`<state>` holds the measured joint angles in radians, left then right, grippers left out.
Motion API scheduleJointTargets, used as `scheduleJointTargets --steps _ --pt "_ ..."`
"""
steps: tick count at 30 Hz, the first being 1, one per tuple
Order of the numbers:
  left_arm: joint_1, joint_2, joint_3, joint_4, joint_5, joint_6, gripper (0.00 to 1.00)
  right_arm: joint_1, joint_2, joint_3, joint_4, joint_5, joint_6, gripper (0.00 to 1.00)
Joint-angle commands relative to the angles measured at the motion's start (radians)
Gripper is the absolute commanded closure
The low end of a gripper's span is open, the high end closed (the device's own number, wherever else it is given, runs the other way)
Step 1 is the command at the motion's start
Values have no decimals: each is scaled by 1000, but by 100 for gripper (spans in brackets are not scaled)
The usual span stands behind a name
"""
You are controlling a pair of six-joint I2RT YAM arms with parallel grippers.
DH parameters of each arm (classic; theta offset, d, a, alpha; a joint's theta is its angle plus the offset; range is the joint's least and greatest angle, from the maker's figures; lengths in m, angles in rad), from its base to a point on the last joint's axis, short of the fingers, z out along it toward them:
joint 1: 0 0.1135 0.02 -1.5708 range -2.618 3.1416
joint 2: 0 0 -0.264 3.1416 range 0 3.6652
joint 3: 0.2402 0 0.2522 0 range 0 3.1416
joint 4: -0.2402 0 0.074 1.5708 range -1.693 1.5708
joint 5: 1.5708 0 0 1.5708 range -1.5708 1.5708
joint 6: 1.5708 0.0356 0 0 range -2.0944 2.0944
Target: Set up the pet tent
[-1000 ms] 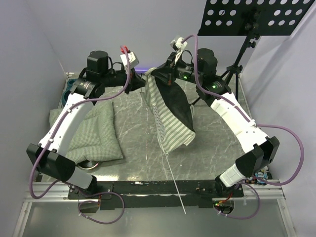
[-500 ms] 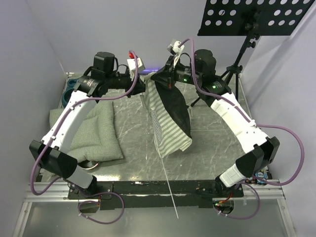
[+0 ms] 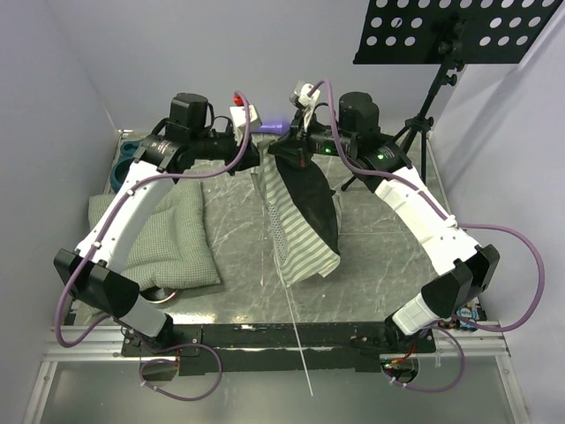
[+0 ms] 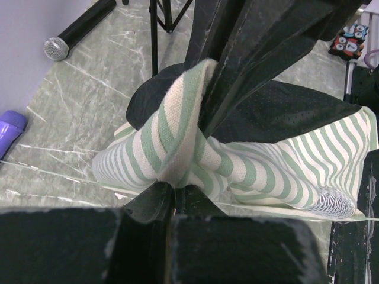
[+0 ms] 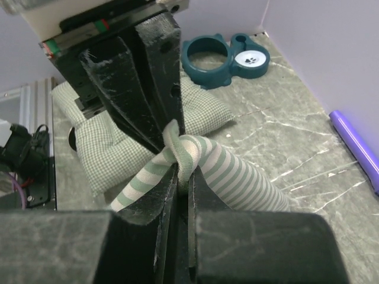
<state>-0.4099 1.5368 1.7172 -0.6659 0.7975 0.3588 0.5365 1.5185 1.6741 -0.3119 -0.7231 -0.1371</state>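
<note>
The green-and-white striped fabric pet tent with black lining [image 3: 305, 225] is being held up over the grey marbled tabletop [image 3: 388, 256], pinched at its top corner from two sides near the far middle of the table.

In the left wrist view, the left gripper [image 4: 173, 190] is being kept almost fully closed, with a rolled fold of striped cloth being clamped between its fingers. The other arm's dark fingers [image 4: 237, 53] are being brought in from 12 o'clock and are touching the same fold.

In the right wrist view, the right gripper [image 5: 182, 173] is likewise being kept nearly closed, on a twisted knot of the striped fabric. The left arm's fingers [image 5: 139, 89] are being pressed against that knot from 11 o'clock.

In the overhead view, the tent is being left hanging from this shared pinch toward 5 o'clock, with the black lining turned toward the right arm. The white mesh panel [image 3: 281, 225] is being shown along its 9 o'clock edge. Whether the lower hem is resting on the tabletop cannot be told. A thin white pole [image 3: 298, 340] is being trailed toward 6 o'clock, past the table's near edge. The flat green-checked quilted cushion [image 3: 168, 234] is lying at 9 o'clock of the tent, apart from it.
</note>
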Motion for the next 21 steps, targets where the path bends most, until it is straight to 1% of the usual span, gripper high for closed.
scheduleJointTargets --steps 1,5,8,13,17,21 --pt "-38 -3 -1 -43 -30 77 99 20 -29 68 -33 -21 -35 100" --pt "-64 -15 -40 -32 -66 109 99 20 -29 81 -26 -33 -18 100" --pt "-81 -20 -54 -20 -86 121 99 20 -20 99 -58 -47 -28 100" --pt "-76 -49 -60 29 -84 92 99 22 -17 87 -144 -53 -99 100" --pt "-73 -124 -139 135 -69 52 99 23 -15 39 -214 -33 -182 100" --pt "-73 -161 -186 190 -41 9 99 25 -14 30 -208 -38 -171 100"
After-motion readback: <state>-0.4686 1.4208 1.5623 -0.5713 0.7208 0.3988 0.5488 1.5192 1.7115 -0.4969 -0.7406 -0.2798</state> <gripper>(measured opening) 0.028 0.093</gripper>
